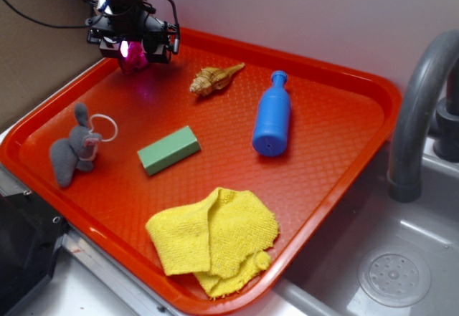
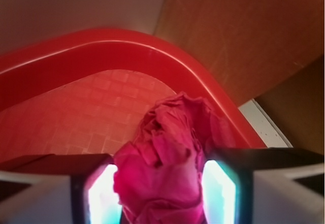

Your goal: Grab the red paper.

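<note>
The red paper [image 1: 134,56], a crumpled dark red ball lit pink, sits in the far left corner of the orange-red tray [image 1: 337,144]. My gripper [image 1: 135,48] is directly over it. In the wrist view the red paper [image 2: 167,158] fills the whole gap between the two glowing pads [image 2: 104,196], pressed against both, so my gripper [image 2: 162,196] is shut on it. The tray's curved rim [image 2: 152,49] runs just behind the ball. Whether the paper still touches the tray floor is hidden.
On the tray lie a tan seashell [image 1: 214,79], a blue bottle [image 1: 272,115], a green block [image 1: 168,150], a grey plush toy with a white ring [image 1: 74,147] and a yellow cloth [image 1: 213,240]. A grey faucet [image 1: 419,108] and a sink drain [image 1: 394,276] are on the right.
</note>
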`<state>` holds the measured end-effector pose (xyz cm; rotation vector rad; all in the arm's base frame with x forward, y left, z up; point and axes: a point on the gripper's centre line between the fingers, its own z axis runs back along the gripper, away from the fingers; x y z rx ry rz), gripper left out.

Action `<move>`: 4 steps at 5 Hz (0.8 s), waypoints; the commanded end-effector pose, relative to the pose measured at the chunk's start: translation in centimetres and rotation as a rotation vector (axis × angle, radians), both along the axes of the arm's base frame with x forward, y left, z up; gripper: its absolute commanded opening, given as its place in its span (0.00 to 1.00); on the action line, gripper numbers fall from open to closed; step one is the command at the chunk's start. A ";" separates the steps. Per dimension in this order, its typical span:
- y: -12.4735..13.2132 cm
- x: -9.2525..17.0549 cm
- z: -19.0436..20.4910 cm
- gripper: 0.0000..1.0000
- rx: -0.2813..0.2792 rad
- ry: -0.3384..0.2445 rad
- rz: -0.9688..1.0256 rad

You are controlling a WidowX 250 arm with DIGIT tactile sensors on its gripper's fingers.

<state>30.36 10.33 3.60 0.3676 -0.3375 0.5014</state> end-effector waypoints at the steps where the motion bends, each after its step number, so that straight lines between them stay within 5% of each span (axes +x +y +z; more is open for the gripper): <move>1: -7.5 -3.3 7.3 0.00 -0.099 0.225 -0.360; 2: -10.5 -5.6 11.2 0.00 -0.159 0.319 -0.434; 4: -10.9 -9.2 18.9 0.00 -0.222 0.265 -0.453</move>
